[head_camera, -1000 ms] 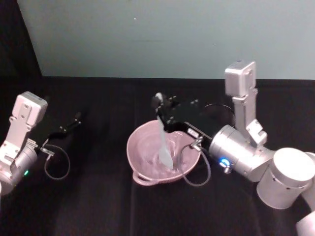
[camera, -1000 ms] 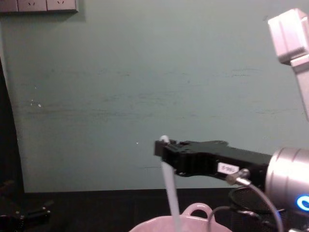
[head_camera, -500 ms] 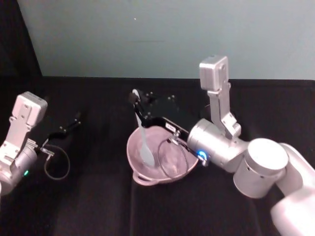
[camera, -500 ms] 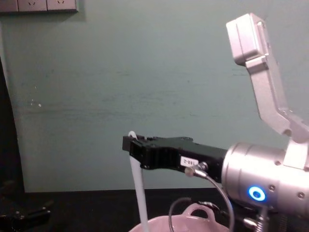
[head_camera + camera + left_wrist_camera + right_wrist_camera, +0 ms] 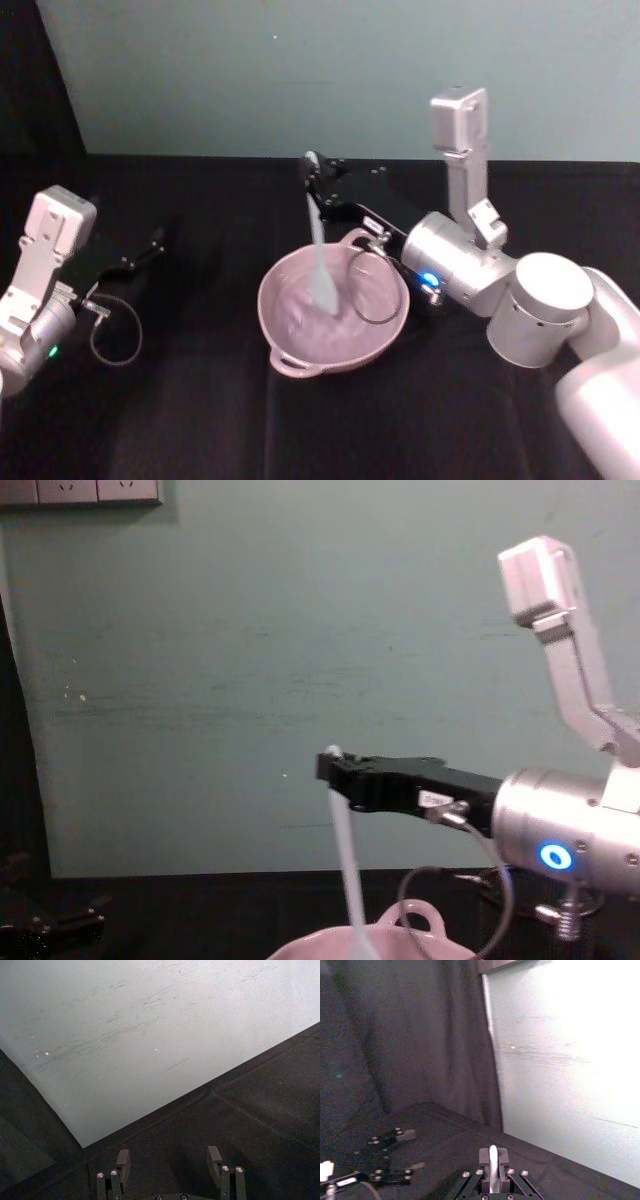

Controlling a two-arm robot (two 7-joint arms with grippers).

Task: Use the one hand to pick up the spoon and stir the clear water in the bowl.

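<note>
The spoon (image 5: 318,262) is seen as white, the bowl (image 5: 272,318) as pale pink, the right gripper (image 5: 313,175) as black; the table (image 5: 190,420) is covered in black

No legible text anywhere; small white label (image 5: 433,799) on the right claw (image 5: 330,766) too small for reading

One spoon (image 5: 316,240), one bowl (image 5: 330,357), two end effectors (image 5: 312,172) (image 5: 156,240)

A pale green wall (image 5: 200,630) rises behind the black-clothed bench (image 5: 200,420); a black curtain (image 5: 410,1035) hangs at its left, white sockets (image 5: 95,490) up high
</note>
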